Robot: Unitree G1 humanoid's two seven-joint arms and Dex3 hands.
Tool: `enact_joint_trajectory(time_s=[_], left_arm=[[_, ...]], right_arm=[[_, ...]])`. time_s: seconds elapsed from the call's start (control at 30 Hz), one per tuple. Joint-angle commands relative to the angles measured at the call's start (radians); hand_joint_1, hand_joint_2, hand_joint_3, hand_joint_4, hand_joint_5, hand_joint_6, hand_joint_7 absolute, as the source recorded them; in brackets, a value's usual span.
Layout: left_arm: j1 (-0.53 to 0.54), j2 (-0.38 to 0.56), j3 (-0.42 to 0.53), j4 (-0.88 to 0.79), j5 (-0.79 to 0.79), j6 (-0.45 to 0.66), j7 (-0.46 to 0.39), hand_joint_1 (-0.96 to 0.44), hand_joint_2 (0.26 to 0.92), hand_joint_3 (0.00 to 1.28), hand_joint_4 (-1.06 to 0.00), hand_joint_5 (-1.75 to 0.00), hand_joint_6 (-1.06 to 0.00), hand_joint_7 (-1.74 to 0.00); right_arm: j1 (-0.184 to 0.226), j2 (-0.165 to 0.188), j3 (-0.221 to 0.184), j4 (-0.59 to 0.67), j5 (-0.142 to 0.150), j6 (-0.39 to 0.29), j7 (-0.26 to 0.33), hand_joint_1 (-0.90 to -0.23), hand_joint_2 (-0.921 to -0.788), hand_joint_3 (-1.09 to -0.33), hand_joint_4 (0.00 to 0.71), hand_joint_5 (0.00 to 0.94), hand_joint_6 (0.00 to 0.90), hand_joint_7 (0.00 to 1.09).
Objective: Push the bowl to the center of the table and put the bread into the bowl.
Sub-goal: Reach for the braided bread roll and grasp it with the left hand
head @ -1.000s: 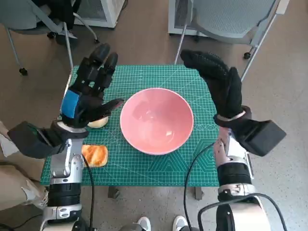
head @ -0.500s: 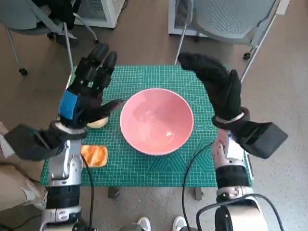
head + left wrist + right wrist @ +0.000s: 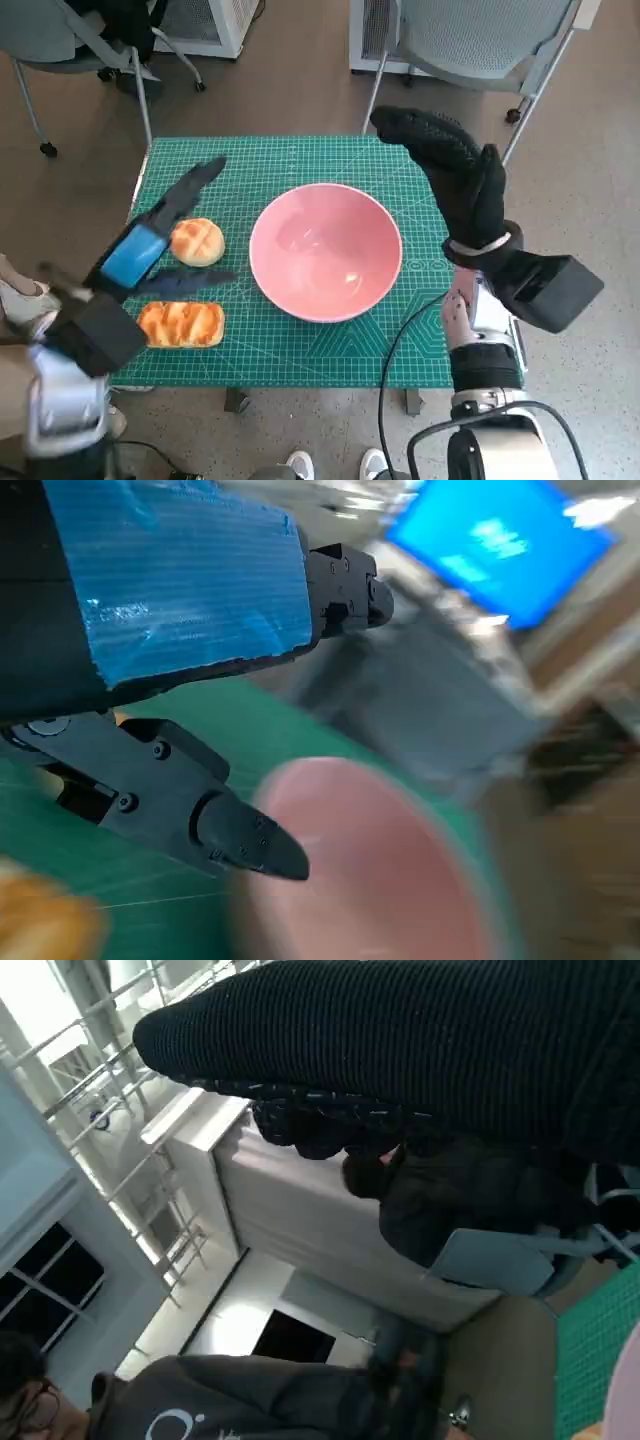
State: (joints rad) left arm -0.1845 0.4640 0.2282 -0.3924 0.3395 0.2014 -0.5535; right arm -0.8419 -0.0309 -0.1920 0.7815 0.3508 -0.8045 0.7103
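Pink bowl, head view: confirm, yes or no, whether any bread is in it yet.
No. The pink bowl holds nothing, and both the round bun and the flat bread lie on the green mat beside it.

no readable text, mat [image 3: 300,350] grid markings and blue screen [image 3: 500,550] lettering too blurred

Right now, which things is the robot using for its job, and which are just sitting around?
For the job:
pink bowl
round bread roll
long bread
left hand

Just around:
green cutting mat
grey chair
right hand
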Motion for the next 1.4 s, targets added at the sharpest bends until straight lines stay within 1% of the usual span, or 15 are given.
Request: enact_joint_trajectory(time_s=[0.03, 0.2, 0.3, 0.53, 0.77, 1.0, 1.4], left_arm=[[0.112, 0.136, 0.038, -0.370, 0.188, 0.233, -0.132, -0.14, 0.688, 0.02, 0.00, 0.00, -0.09, -0.20], [0.140, 0.151, 0.020, -0.399, 0.210, 0.262, -0.153, -0.12, 0.687, 0.02, 0.00, 0.00, -0.10, -0.20], [0.153, 0.162, -0.001, -0.420, 0.231, 0.297, -0.169, -0.11, 0.688, 0.02, 0.00, 0.00, -0.10, -0.19], [0.186, 0.198, -0.087, -0.419, 0.323, 0.328, -0.177, -0.04, 0.676, 0.05, -0.02, 0.00, -0.17, -0.09], [0.198, 0.219, -0.168, -0.403, 0.416, 0.345, -0.200, 0.00, 0.666, 0.06, -0.05, -0.01, -0.21, -0.06], [0.198, 0.229, -0.254, -0.364, 0.542, 0.346, -0.239, -0.04, 0.667, 0.06, -0.09, -0.01, -0.25, -0.04], [0.147, 0.204, -0.325, -0.256, 0.632, 0.353, -0.294, -0.09, 0.666, 0.04, -0.13, -0.01, -0.29, -0.02]], right_arm=[[0.057, 0.006, 0.010, -0.024, 0.011, 0.039, -0.002, -0.690, -0.921, -0.835, 0.077, 0.000, 0.142, 0.07], [0.054, 0.007, 0.009, -0.021, 0.009, 0.038, -0.005, -0.679, -0.921, -0.837, 0.078, 0.001, 0.140, 0.07], [0.053, 0.010, 0.008, -0.019, 0.009, 0.039, -0.005, -0.677, -0.921, -0.838, 0.080, 0.001, 0.138, 0.07], [0.051, 0.017, 0.007, -0.010, 0.012, 0.045, -0.003, -0.673, -0.921, -0.840, 0.083, 0.003, 0.137, 0.08], [0.052, 0.020, 0.006, -0.002, 0.016, 0.046, 0.002, -0.675, -0.921, -0.845, 0.084, 0.003, 0.135, 0.08], [0.055, 0.020, 0.006, 0.005, 0.015, 0.041, 0.004, -0.671, -0.921, -0.849, 0.086, 0.004, 0.132, 0.09], [0.055, 0.019, 0.006, 0.008, 0.017, 0.043, 0.006, -0.661, -0.921, -0.864, 0.087, 0.003, 0.124, 0.09]])
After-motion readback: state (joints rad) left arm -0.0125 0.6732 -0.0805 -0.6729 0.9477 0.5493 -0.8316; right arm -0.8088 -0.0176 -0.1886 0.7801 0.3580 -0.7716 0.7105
